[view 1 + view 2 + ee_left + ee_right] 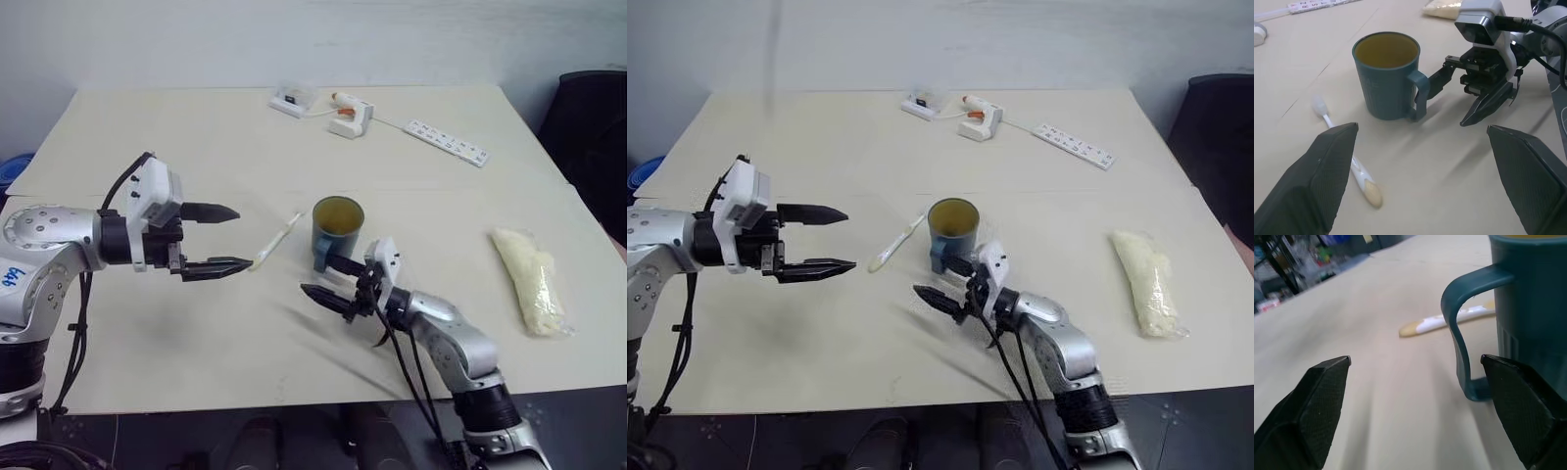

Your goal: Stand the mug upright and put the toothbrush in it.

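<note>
The dark teal mug (337, 230) stands upright near the middle of the table, its yellowish inside showing and its handle (1457, 333) turned toward my right gripper. The white toothbrush (277, 240) lies flat on the table just left of the mug. My right gripper (315, 274) is open and empty, low over the table just in front of the mug, with one finger close to the handle. My left gripper (245, 237) is open and empty, hovering left of the toothbrush and pointing toward it and the mug (1387, 73).
A white power strip (447, 141), a white glue gun (350, 113) and a small white box (291, 99) lie at the table's far side. A clear bag of white material (531, 279) lies at the right. A dark chair (593, 137) stands beyond the right edge.
</note>
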Motion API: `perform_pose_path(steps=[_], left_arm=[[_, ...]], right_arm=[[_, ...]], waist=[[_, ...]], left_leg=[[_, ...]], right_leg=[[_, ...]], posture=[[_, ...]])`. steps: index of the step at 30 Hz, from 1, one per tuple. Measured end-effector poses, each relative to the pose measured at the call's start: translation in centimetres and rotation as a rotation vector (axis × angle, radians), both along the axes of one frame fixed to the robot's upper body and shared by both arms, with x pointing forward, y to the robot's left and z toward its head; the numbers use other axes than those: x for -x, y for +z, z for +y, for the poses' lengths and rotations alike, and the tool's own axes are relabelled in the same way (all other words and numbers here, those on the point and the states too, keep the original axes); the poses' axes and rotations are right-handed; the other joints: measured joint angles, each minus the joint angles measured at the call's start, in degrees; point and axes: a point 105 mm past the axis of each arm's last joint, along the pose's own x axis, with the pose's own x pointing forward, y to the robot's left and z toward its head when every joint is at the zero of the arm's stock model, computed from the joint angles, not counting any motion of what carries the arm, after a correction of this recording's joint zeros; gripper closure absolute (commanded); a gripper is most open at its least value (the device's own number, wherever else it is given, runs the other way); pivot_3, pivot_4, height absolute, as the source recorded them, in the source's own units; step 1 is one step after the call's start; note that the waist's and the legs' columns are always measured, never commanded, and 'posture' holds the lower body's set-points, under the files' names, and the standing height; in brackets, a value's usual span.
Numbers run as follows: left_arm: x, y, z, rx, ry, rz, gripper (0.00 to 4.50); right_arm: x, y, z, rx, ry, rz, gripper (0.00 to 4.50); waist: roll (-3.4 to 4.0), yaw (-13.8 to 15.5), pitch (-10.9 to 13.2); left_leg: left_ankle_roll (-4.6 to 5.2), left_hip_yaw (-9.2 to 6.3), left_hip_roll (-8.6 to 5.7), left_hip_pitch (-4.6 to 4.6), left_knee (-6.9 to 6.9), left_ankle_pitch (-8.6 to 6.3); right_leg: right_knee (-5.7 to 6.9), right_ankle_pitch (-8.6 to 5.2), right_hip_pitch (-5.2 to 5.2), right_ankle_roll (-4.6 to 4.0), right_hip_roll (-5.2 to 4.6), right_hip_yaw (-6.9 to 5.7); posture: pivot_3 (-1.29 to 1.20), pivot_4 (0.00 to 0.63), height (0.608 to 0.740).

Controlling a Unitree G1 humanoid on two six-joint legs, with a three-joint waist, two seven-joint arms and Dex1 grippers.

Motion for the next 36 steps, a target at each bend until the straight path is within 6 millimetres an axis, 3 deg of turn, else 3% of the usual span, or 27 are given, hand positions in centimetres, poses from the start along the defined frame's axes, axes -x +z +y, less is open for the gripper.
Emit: perform_pose_path(steps=[2, 5, 10, 13, 15, 18, 23, 26, 30, 36], left_arm=[[0.6, -0.9, 1.6, -0.023, 0.049, 0.039, 0.0], [1.5, -2.0, 5.6, -0.075, 0.174, 0.09, 0.0], [1.3, -1.5, 11.7, -0.124, 0.355, 0.091, 0.0], [0.5, -0.6, 12.7, -0.115, 0.374, 0.071, 0.0], [-0.4, -0.2, 11.9, -0.111, 0.339, 0.062, 0.0], [-3.1, -0.4, 7.9, -0.078, 0.228, 0.026, 0.0], [-8.7, -5.0, 0.7, -0.119, 0.188, 0.085, 0.0], [-11.6, -6.1, -2.9, -0.111, 0.218, 0.102, 0.0], [-14.1, -6.5, -5.6, -0.095, 0.276, 0.122, 0.0], [-15.4, -7.4, -8.4, -0.093, 0.307, 0.162, 0.0]], right_arm=[[0.4, -0.2, -1.5, 0.107, -0.025, -0.014, 0.03], [1.5, -0.1, -5.7, 0.253, -0.078, 0.001, 0.03], [4.4, 4.1, -11.8, 0.355, -0.074, -0.016, 0.03], [5.9, 6.1, -13.7, 0.381, -0.068, -0.02, 0.03], [6.5, 6.7, -13.8, 0.38, -0.053, -0.025, 0.03], [6.8, 7.3, -13.7, 0.364, -0.042, -0.031, 0.03], [6.2, 8.9, -13.5, 0.352, -0.093, -0.104, 0.03], [6.1, 8.9, -13.3, 0.34, -0.118, -0.113, 0.03], [6.0, 8.7, -12.8, 0.326, -0.148, -0.124, 0.03], [6.3, 7.9, -12.4, 0.319, -0.181, -0.108, 0.03]], waist=[[0.01, -0.1, 0.0], [0.03, 0.2, 0.0], [0.03, 0.8, 0.0], [-0.05, 1.5, 0.0], [-0.07, 1.8, 0.0], [-0.03, 2.4, 0.0], [-0.15, 3.1, 0.0], [-0.19, 3.1, 0.0], [-0.21, 3.0, 0.0], [-0.22, 3.1, 0.0]], left_leg=[[0.01, 0.02, 0.02, 0.01, -0.03, -0.01], [0.05, -0.01, 0.03, -0.01, -0.05, -0.03], [0.08, 0.18, 0.02, 0.06, 0.01, -0.03], [0.08, 0.3, 0.04, 0.13, 0.03, -0.03], [0.09, 0.31, 0.04, 0.12, 0.06, -0.03], [0.11, 0.28, -0.11, 0.1, 0.18, -0.01], [0.23, 0.29, -0.15, -0.16, 0.81, -0.1], [0.29, 0.31, -0.15, -0.18, 0.82, -0.14], [0.36, 0.39, -0.13, -0.19, 0.81, -0.18], [0.39, 0.48, -0.14, -0.19, 0.83, -0.2]], right_leg=[[-0.02, -0.03, -0.01, -0.04, 0.02, 0.01], [-0.26, -0.07, -0.01, -0.11, 0.03, -0.08], [-0.46, -0.06, 0.24, -0.09, 0.02, -0.25], [-0.46, -0.06, 0.32, -0.1, 0.06, -0.28], [-0.45, -0.03, 0.34, -0.09, 0.07, -0.27], [-0.42, 0.07, 0.44, 0.08, 0.03, -0.2], [-0.26, 0.14, 0.4, 0.2, 0.08, -0.15], [-0.22, 0.15, 0.41, 0.22, 0.09, -0.13], [-0.2, 0.16, 0.38, 0.23, 0.1, -0.1], [-0.32, 0.19, 0.37, 0.29, 0.09, -0.03]], posture=[[0.0, 0.15, 0.74], [0.0, 0.15, 0.74], [0.0, 0.15, 0.74], [0.0, 0.15, 0.74], [0.0, 0.15, 0.74], [0.0, 0.15, 0.74], [0.0, 0.15, 0.74], [0.0, 0.15, 0.74], [0.0, 0.15, 0.74], [0.0, 0.15, 0.74]])
